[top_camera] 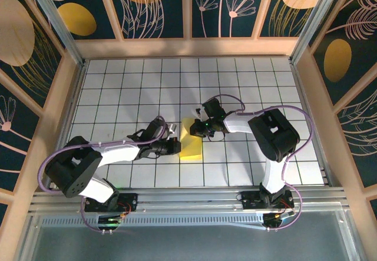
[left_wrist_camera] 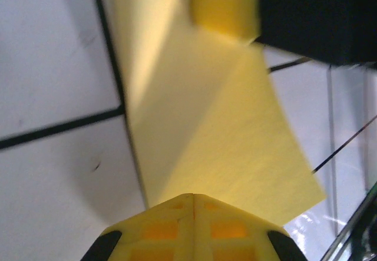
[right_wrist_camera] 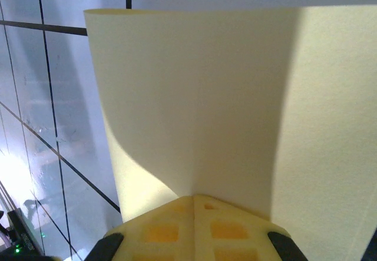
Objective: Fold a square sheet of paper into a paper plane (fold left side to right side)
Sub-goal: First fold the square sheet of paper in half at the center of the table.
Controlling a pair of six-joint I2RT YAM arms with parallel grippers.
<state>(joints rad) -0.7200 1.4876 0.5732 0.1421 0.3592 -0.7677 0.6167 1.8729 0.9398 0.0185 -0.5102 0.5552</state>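
Sheet folded over | left hand clenched beside yellow paper sheet | right hand pinches its raised edge

The paper runs off the right edge.

text, brands, numbers: none can be read in any view
square sheet of paper: plain yellow surface, with no print where it shows
wall panels: drawn leaves, flowers and orange discs, with no lettering on them
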